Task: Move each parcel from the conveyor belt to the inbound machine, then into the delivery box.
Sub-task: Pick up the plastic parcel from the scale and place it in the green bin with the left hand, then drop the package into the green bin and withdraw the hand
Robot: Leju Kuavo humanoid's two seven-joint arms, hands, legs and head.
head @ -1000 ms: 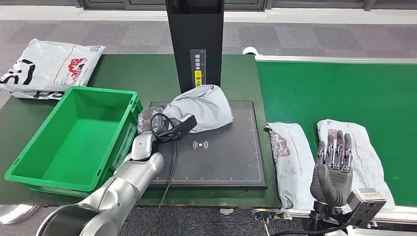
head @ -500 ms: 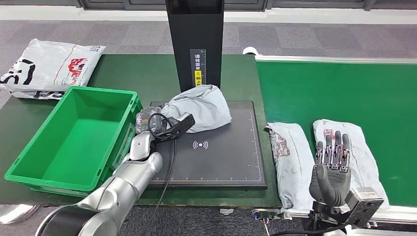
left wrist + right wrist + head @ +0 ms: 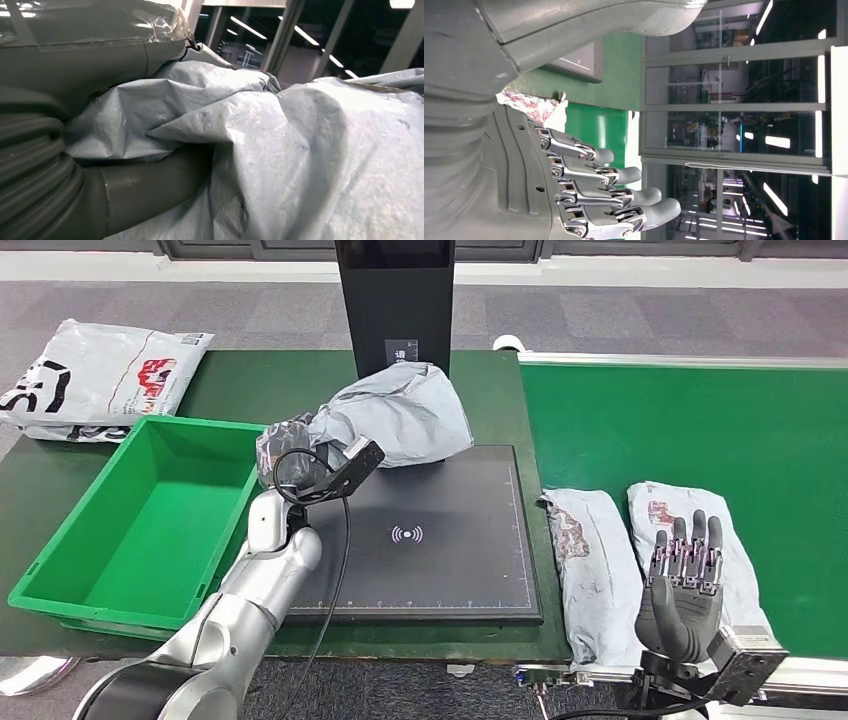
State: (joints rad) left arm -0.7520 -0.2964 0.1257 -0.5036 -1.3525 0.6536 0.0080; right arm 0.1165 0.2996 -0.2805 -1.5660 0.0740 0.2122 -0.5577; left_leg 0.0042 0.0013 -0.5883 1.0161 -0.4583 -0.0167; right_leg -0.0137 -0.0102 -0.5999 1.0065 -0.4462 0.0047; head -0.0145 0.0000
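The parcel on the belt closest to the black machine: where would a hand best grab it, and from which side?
Probably from above, around its middle. This parcel lies flat and long on the belt, narrow enough for fingers to close across it. The right hand, open over the neighbouring parcel, would have to shift toward the machine first.

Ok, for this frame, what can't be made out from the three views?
- Left hand: its fingertips are hidden by the crumpled grey plastic parcel in head and left wrist views.
- Label on the black upright scanner column: the parcel covers it in the head view.
- Print on the two grey parcels on the green conveyor belt: too small.
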